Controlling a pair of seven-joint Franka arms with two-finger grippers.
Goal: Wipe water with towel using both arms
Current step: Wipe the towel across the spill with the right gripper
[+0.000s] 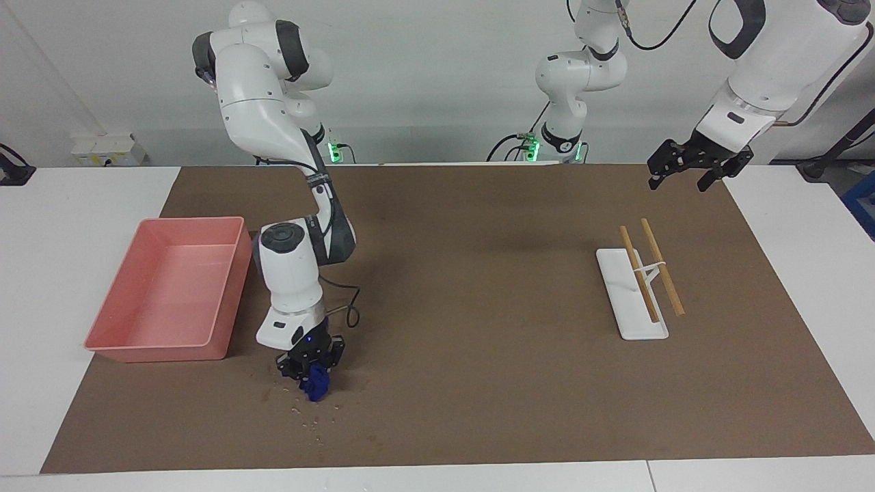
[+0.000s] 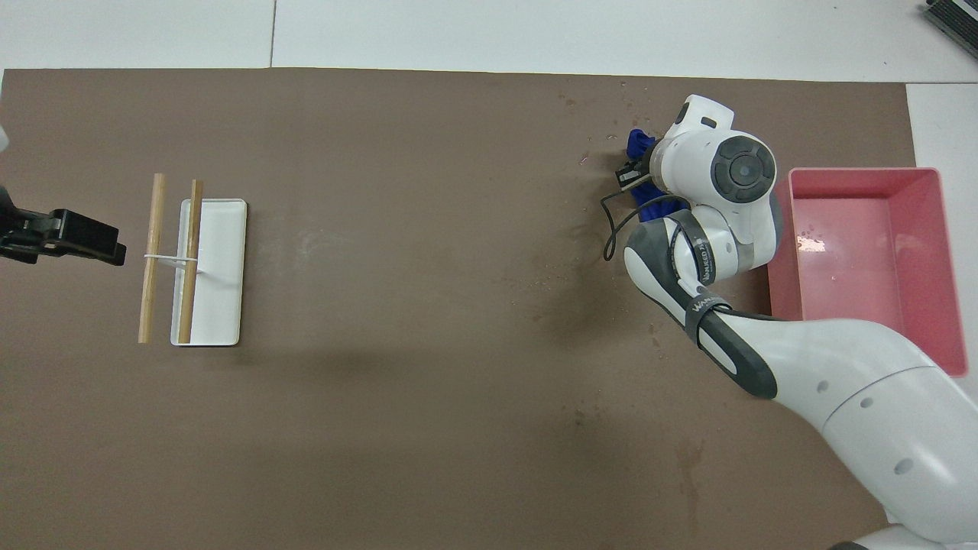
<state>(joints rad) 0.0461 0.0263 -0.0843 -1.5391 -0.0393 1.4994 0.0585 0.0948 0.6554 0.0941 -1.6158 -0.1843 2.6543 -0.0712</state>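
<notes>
My right gripper (image 1: 312,376) is down at the brown mat, shut on the bunched royal-blue towel (image 1: 316,386), beside the pink tray's corner farthest from the robots. The towel touches the mat. Small glistening water droplets (image 1: 309,415) lie scattered on the mat around the towel and a little farther from the robots. In the overhead view the right wrist hides most of the right gripper (image 2: 636,166); part of the towel (image 2: 640,143) pokes out, with droplets (image 2: 611,98) near it. My left gripper (image 1: 690,171) is open and empty. It waits in the air over the mat's edge at the left arm's end, and shows in the overhead view too (image 2: 76,241).
A pink tray (image 1: 157,352) sits at the right arm's end of the mat, with a few drops inside (image 2: 811,243). A white flat plate (image 1: 625,307) with two wooden sticks (image 1: 662,266) lies toward the left arm's end. Faint damp blotches (image 2: 688,458) mark the mat nearer the robots.
</notes>
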